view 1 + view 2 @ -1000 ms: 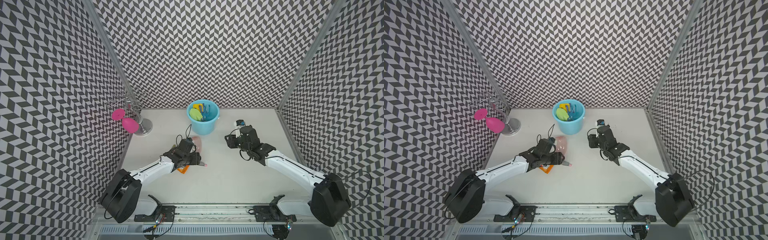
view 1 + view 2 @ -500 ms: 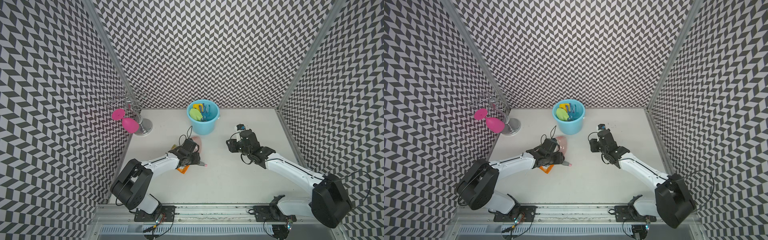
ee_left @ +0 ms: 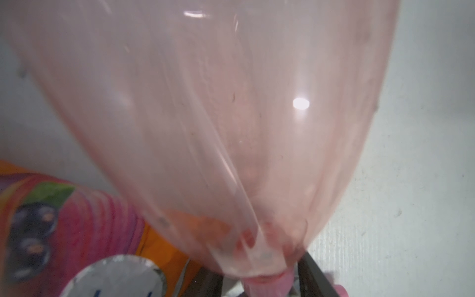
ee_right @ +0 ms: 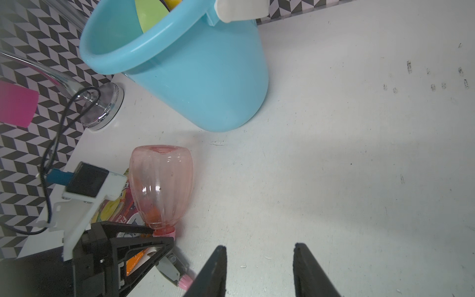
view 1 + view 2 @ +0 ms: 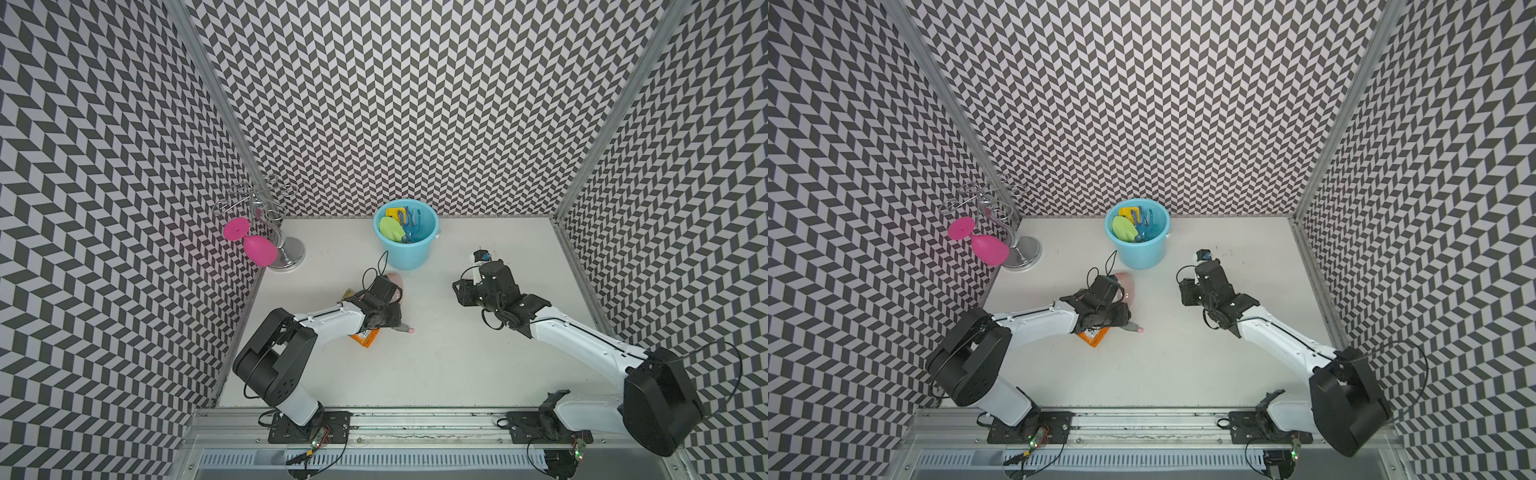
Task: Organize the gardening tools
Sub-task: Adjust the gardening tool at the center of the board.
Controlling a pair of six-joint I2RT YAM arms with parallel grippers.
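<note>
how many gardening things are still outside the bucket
1: the spray bottle, lying on its side by the candy bag, neck between the left gripper's jaws. The hand tools in sight all stand in the bucket; the left arm may hide something.

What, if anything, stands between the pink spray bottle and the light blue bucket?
Nothing visible. Only bare table separates the spray bottle from the bucket. The candy bag lies beside the bottle, off that path. The left gripper has its fingers astride the neck.
</note>
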